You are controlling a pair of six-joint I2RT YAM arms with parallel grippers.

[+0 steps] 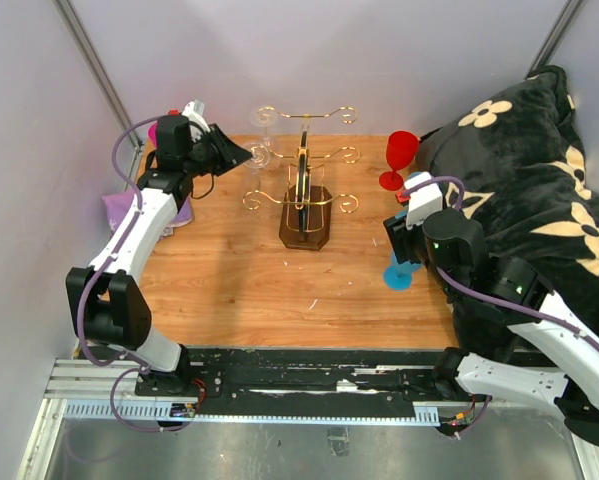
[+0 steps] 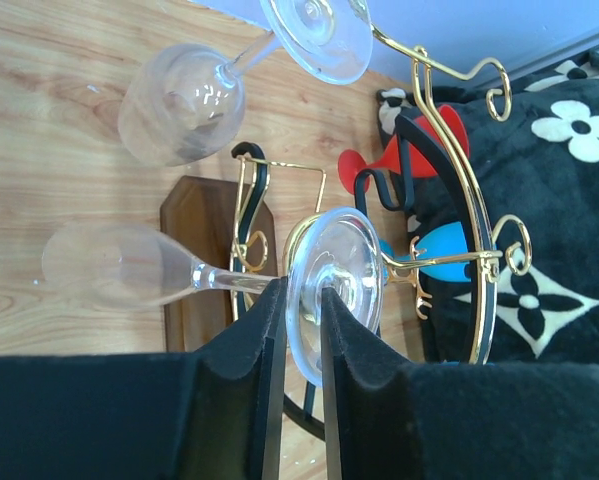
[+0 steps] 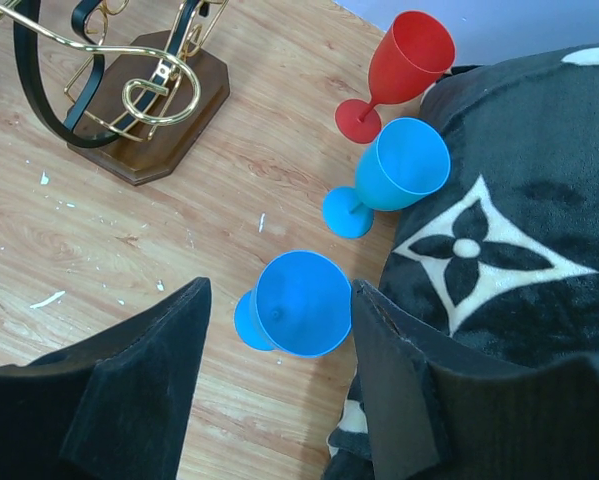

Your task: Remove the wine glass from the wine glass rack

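Note:
A clear wine glass (image 2: 119,265) hangs upside down from a curled arm of the gold wire wine glass rack (image 2: 469,200), its foot (image 2: 347,262) still at the hook. My left gripper (image 2: 301,320) is shut on the edge of that foot, one black pad on each face of the disc. From above, the left gripper (image 1: 241,155) sits at the rack's left side, by the glass (image 1: 261,157). The rack's dark wooden base (image 1: 304,228) stands mid-table. My right gripper (image 3: 282,290) hangs open over an upright blue cup (image 3: 299,300), not touching it.
A second clear glass (image 2: 179,105) hangs on the rack arm above the held one. A second blue cup (image 3: 404,165) and a red cup (image 3: 409,55) stand at the right, against a black flowered blanket (image 1: 519,180). Purple cloth (image 1: 114,210) lies at the table's left edge.

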